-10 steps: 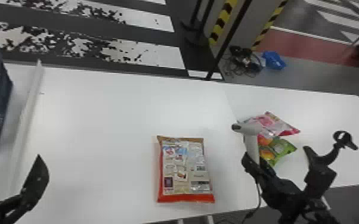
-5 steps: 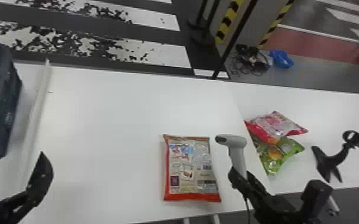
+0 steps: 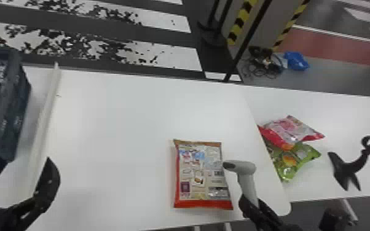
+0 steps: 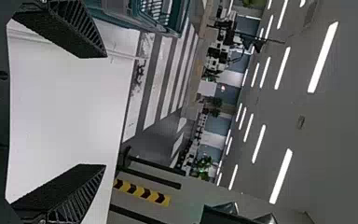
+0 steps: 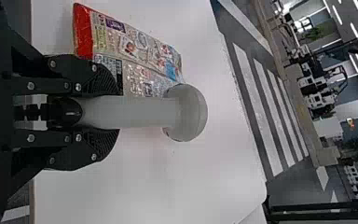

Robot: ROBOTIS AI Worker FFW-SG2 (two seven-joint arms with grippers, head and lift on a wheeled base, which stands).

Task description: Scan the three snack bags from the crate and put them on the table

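Note:
In the head view my right gripper [image 3: 253,204] is shut on the handle of a white scanner [image 3: 246,169], whose head points left over the right edge of an orange-red snack bag [image 3: 199,175] lying flat on the table. The right wrist view shows the gripper [image 5: 107,112] around the scanner [image 5: 140,112], with the bag [image 5: 135,51] beside it. A pink snack bag [image 3: 292,129] partly overlaps a green one [image 3: 295,159] on the right table. At the lower left, my left gripper [image 3: 21,181] stands open; in the left wrist view the gripper [image 4: 105,112] has nothing between its fingers.
A dark blue crate [image 3: 18,113] stands at the left, beside a long white strip [image 3: 47,113] on the white table [image 3: 116,123]. A black scanner stand [image 3: 350,166] is on the right table. Poles and a blue item are on the floor beyond.
The right gripper has carried the scanner left, away from the pink and green bags and up to the orange-red bag. The head view has shifted slightly, showing more of the crate.

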